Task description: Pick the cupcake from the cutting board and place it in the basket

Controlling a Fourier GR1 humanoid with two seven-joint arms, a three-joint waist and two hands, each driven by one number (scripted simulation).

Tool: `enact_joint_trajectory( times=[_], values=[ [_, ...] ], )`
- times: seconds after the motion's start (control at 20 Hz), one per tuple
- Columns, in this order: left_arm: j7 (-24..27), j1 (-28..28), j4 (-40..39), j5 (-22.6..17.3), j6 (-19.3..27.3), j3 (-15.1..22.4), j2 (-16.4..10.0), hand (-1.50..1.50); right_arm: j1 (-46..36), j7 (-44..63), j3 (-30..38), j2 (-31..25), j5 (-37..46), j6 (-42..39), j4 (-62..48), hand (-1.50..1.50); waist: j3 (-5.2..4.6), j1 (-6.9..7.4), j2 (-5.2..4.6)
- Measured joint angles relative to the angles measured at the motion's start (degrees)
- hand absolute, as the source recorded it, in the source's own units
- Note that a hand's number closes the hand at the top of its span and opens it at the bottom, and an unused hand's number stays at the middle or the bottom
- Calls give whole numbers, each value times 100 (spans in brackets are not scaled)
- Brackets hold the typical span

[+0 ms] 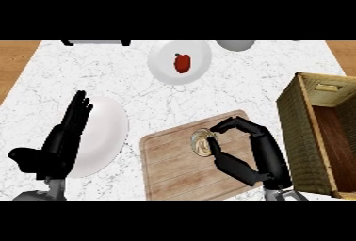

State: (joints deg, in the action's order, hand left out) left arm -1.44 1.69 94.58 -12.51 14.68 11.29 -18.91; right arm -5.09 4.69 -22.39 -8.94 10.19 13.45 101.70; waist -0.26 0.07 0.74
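The cupcake [201, 142] stands upright on the cutting board [173, 172], near its far edge. Its round top faces straight up, so no long axis shows from above. The right hand [261, 170] curls round the cupcake's right side, fingers arching behind it and thumb at its near side. The basket [300, 127] sits just right of the board. The left hand [59, 141] rests open over a white plate [108, 127].

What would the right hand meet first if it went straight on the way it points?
The small round cupcake on the light wooden cutting board. The black right hand points up-left at it, fingers and thumb curled about its right side; whether they touch is unclear.
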Motion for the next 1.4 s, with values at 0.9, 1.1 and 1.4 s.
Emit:
enact_joint_trajectory(
  times=[0.9,1.1,1.4],
  values=[
    [303,-192,49,-22,292,-211,284,0,-291,4274,-551,530,4910,712,-643,-150,-66,-262,73],
    [279,-129,43,-16,289,-194,307,0,-617,5309,-818,699,5093,-662,-181,-150,-46,-201,55],
    [349,-178,101,75,292,-23,428,0,-1331,6271,-1076,791,4591,-1893,554,-150,-13,-27,8]
  ],
)
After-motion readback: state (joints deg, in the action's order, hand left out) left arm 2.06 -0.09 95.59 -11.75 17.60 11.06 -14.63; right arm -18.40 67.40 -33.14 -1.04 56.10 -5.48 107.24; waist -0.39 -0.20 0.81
